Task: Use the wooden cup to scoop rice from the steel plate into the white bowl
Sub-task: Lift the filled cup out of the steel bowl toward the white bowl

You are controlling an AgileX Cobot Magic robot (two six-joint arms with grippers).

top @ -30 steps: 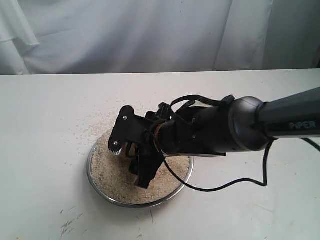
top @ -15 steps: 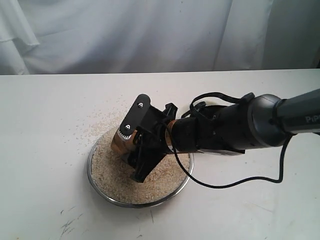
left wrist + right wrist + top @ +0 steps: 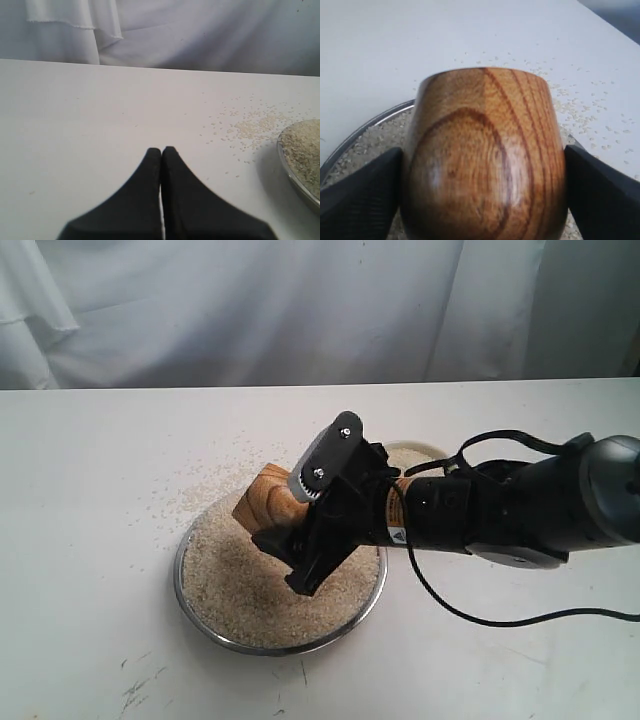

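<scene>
**Worktop** [image 3: 90, 470]: white, with a pale curtain [image 3: 250, 310] hanging behind it.

**Steel plate** [image 3: 262, 648]: a shiny, shallow dish sitting toward the near middle of the worktop. Its edge also shows from the left wrist [image 3: 295, 172].

**Rice** [image 3: 235, 585]: beige grains covering the plate from rim to rim.

**Loose grains** [image 3: 195, 490]: scattered on the worktop just beyond the plate's far-left side.

**Wooden cup** [image 3: 262, 502]: reddish-brown with bold grain, tipped over on its side above the far part of the plate. From here it seems clear of the rice, though the tool hides its lower edge. Its mouth faces away from the right wrist camera, so I cannot see what is inside it.

**Right tool** [image 3: 300, 525]: spread wide and clamped on the cup, with one black finger pressed to each flank [image 3: 360, 195].

**White bowl** [image 3: 420, 448]: part of the cream rim and some of the rice inside show. It stands behind the right arm, beyond the plate's far-right side.

**Left tool** [image 3: 161, 155]: clenched with its tips pressed together, holding nothing. It hovers over bare worktop, well to the side of the plate.

**Black cable** [image 3: 480, 620]: loops from the right arm down onto the worktop.
</scene>
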